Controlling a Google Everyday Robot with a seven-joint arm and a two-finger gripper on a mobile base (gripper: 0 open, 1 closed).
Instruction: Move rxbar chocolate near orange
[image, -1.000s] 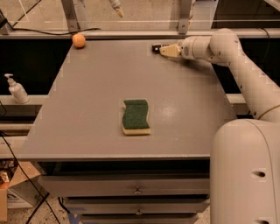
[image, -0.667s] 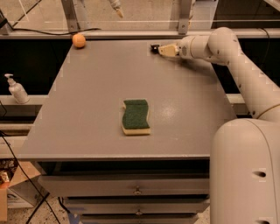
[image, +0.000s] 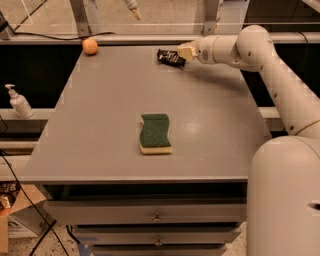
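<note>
Grey desk (image: 95, 130) over drawers (image: 150, 215). By its far edge the gripper (image: 184, 52) clamps one end of the chocolate bar (image: 170, 57). The orange (image: 90, 46) sits at the far left corner, well apart, with a sponge (image: 155, 133) mid-desk and a pump bottle (image: 19, 102) off left.

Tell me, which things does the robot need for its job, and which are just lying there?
For the job:
- rxbar chocolate, at the far side of the table
- orange, at the far left corner
- gripper, right at the bar's right end

Just lying about:
- sponge, in the middle of the table
- soap bottle, off to the table's left
</note>
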